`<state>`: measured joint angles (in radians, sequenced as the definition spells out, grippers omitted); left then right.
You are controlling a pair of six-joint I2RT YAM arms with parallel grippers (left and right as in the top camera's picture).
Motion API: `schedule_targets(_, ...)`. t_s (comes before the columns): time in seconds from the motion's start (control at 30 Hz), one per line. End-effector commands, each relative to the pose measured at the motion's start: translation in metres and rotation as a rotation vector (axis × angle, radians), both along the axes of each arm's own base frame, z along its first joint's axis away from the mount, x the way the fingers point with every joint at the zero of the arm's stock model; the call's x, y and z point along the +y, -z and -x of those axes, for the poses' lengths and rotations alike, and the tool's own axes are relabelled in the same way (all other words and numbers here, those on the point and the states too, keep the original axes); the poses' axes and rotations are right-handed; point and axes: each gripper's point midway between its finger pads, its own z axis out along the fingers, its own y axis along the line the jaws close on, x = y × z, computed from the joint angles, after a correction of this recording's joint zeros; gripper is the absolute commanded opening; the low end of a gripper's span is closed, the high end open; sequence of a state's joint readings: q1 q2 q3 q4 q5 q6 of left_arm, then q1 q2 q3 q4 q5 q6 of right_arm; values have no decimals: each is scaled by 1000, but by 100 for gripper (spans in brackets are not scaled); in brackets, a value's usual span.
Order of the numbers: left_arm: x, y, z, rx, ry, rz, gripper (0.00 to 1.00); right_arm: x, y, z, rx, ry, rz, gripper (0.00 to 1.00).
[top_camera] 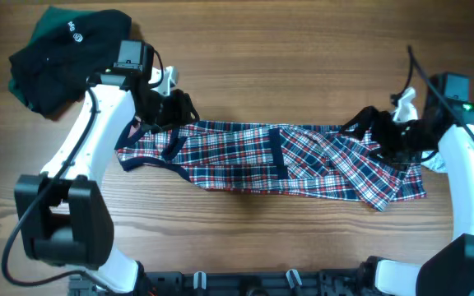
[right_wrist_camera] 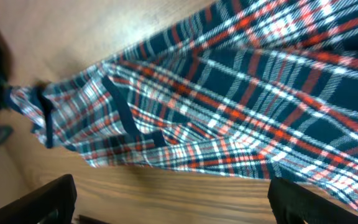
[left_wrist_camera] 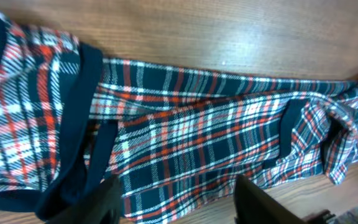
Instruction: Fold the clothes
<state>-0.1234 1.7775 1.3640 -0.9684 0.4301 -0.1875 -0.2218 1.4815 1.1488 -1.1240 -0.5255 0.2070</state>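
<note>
While both arms sit at the ends of the cloth, we read it like this:

- plaid garment [top_camera: 286, 160]: flat on the table [top_camera: 303, 49], laid out as a long, narrow band running left to right across the middle. It looks doubled over lengthwise, though we can't count the layers.
- The navy trim [left_wrist_camera: 82, 99] loops at the left end. A short navy band [top_camera: 278, 152] crosses the cloth near mid-length. The right end is rumpled and fans out toward the front edge.
- left gripper [top_camera: 171, 115]: over the back corner of the left end. In its wrist view the left gripper [left_wrist_camera: 179, 199] has its fingers [left_wrist_camera: 101, 202] partway apart with plaid showing in the gap. We see nothing pinched between them. We can't tell whether the tips touch the fabric.
- right gripper [top_camera: 377, 131]: over the back edge of the right end. In its wrist view the right gripper [right_wrist_camera: 173, 199] is spread wide, one finger [right_wrist_camera: 42, 202] at each lower corner of the frame. Between them are only wood and the cloth edge, and it grips nothing.
- dark garment [top_camera: 64, 57]: bunched at the far left corner of the table, behind the left arm and well apart from the plaid.
</note>
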Motion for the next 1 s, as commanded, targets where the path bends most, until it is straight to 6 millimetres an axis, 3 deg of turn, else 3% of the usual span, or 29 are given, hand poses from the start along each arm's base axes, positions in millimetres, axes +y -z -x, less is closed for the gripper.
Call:
schedule_targets(0.0,-7,13,0,12,65,25,69,1,7,3,-6,-71,114,100)
schedule_targets(0.17,-9,25,1,41,73,27,69,22,23,-5,-58,-165,144,100)
schedule_targets(0.33,-21,27,3,-2,187,20,70,41,33,-30,-171,-303,183,99)
schedule_targets(0.53,-16,30,-10,-59,182,-37,79,59,82,-42,-130,-449,356,99)
schedule_targets(0.63,-12,31,-13,-70,177,-64,83,55,98,-45,-120,-517,479,99)
schedule_targets(0.8,8,38,-21,-72,102,-187,89,50,100,-56,-179,-632,624,97)
schedule_targets(0.87,9,38,-23,-79,101,-190,89,56,98,-64,-248,-748,651,96)
schedule_targets(0.97,9,38,-23,-79,101,-190,90,57,97,-68,-272,-778,673,92)
